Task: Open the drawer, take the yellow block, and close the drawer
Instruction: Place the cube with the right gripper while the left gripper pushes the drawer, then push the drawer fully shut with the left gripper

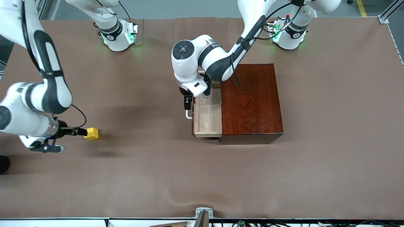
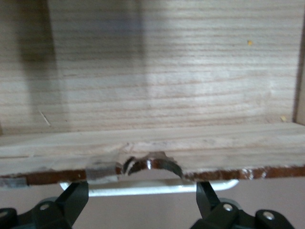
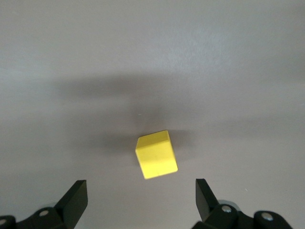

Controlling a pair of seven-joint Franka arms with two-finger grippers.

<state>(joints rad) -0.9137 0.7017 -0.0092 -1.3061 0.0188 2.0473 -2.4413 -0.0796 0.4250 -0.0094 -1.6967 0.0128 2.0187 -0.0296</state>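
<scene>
We take the wooden box (image 1: 251,102) as our landmark on the brown worktop (image 1: 202,176). Its drawer (image 1: 206,115) stands pulled out toward the right arm's end, tray empty. At the drawer's white handle (image 1: 188,114) sits the left end effector (image 1: 188,102), fingers spread apart along the bar without clamping it. Well apart from the box, toward the right arm's end, the yellow block (image 1: 91,133) rests on the worktop, with the right end effector (image 1: 81,131) beside it, fingers spread and not gripping. We judge the block is out and closing is in hand: next, push the drawer front squarely home.
</scene>
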